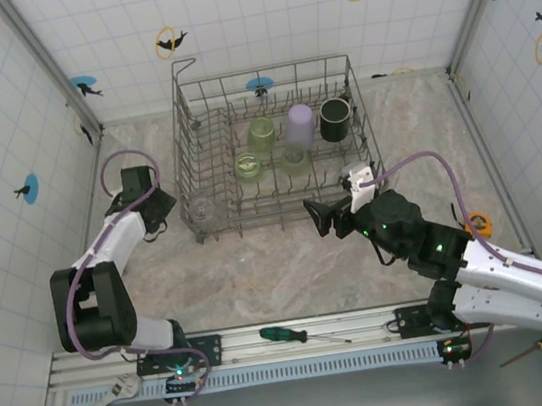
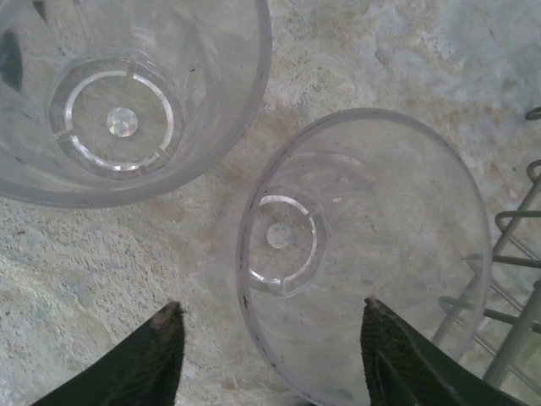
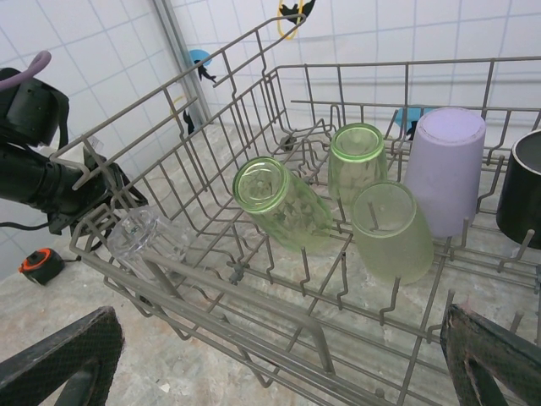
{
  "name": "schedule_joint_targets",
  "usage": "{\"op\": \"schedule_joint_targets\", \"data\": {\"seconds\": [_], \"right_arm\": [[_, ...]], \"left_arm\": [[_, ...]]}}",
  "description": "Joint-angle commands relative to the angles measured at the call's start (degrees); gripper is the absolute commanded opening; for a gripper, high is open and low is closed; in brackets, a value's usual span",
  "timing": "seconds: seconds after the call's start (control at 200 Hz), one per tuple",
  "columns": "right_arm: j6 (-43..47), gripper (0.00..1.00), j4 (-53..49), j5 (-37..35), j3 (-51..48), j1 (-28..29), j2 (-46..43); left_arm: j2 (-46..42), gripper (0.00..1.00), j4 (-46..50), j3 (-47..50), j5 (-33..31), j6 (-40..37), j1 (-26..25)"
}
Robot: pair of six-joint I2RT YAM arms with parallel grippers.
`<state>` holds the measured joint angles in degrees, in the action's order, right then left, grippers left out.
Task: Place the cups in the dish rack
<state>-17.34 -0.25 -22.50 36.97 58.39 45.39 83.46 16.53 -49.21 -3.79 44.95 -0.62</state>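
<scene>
The dish rack (image 1: 195,163) took up the upper middle of the overhead view. It already held three green tumblers (image 3: 279,203), a lilac tumbler (image 3: 444,169) and the black mug (image 1: 335,120). The right gripper (image 1: 319,216) sat at the rack's lower right edge, its jaws spread wide and empty. The left gripper (image 2: 270,306) hung by the rack's lower left corner with its jaws apart, holding nothing.

In the left wrist view, the nearer clear tumbler (image 2: 372,254) stood mouth-up on the table at centre right, outside the rack. One fingertip was over its mouth and the other outside its wall. A second clear tumbler (image 2: 118,101) stood in the upper left.

The step in hand looked like a rim grasp on the nearer tumbler. The next move would call for lowering the jaws, closing them on the wall, then lifting the tumbler over the rack's side.
</scene>
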Motion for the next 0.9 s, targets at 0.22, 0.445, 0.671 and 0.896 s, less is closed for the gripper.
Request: {"op": "schedule_joint_targets", "data": {"seconds": [0.22, 0.445, 0.671, 0.896], "right_arm": [[-0.9, 1.0, -0.1, -1.4, 0.3, 0.4, -0.1], [-1.5, 1.0, 0.3, -1.6, 0.4, 0.9, -0.1], [-0.9, 1.0, -0.5, -1.6, 1.7, 1.0, 1.3], [-1.1, 1.0, -0.1, -1.1, 2.1, 1.1, 2.1]], "left_arm": [[2.3, 0.32, -1.8, -0.7, -0.3, -0.1, 1.0], [3.9, 0.1, -2.0, -1.8, 0.3, -0.3, 1.2], [3.8, 0.0, -2.4, -1.9, -0.2, 0.2, 1.9], [3.5, 0.0, -2.7, -3.1, 0.3, 1.3, 2.4]]}}
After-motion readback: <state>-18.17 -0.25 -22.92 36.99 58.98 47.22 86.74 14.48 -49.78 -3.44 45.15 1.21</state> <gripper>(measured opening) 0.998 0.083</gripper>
